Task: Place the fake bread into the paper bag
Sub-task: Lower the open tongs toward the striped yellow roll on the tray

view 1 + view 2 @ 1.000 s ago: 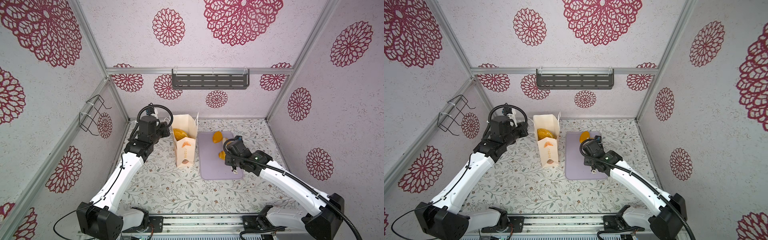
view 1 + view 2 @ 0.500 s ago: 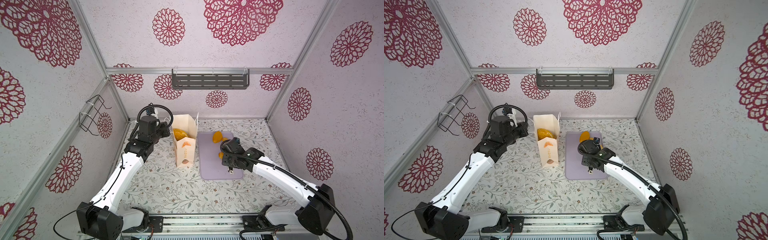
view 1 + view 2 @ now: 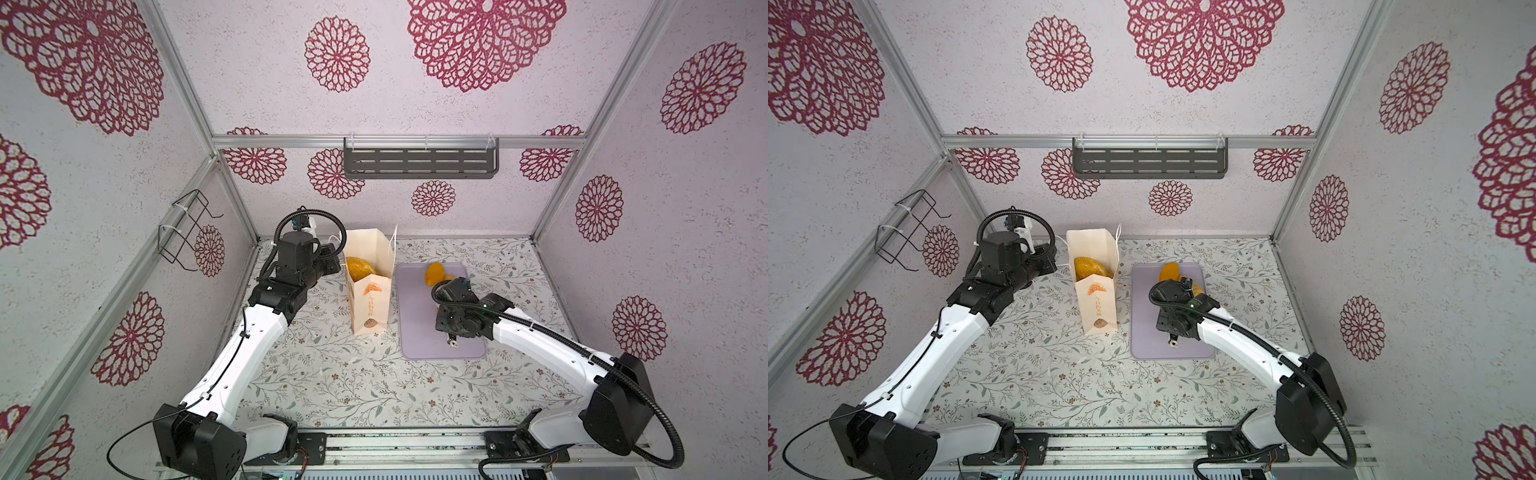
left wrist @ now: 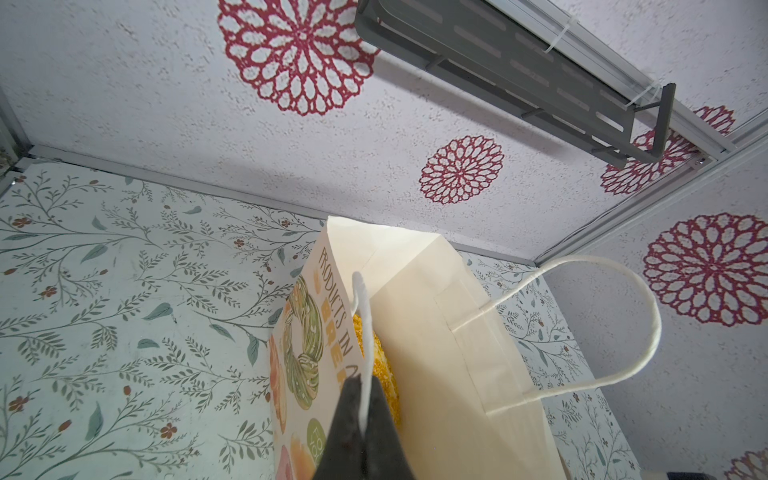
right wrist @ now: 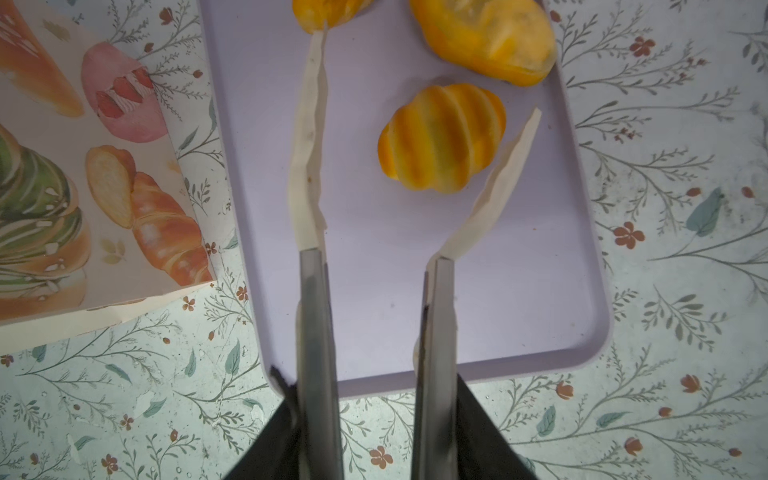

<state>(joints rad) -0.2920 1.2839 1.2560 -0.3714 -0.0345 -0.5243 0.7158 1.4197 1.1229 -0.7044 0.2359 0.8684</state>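
Cream paper bag stands upright just beside the lilac tray, with one loaf inside. Left gripper is clenched on the bag's white cord handle. Right gripper is parted and empty above the tray. A ribbed roll lies between its taped tips, contact undetermined. Two further breads lie beyond.

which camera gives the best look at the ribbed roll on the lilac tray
The right wrist view: the ribbed roll lies close and unblocked on the lilac tray, ridges clear. In both top views the right arm hides nearly all of it. The left wrist view does not show it.
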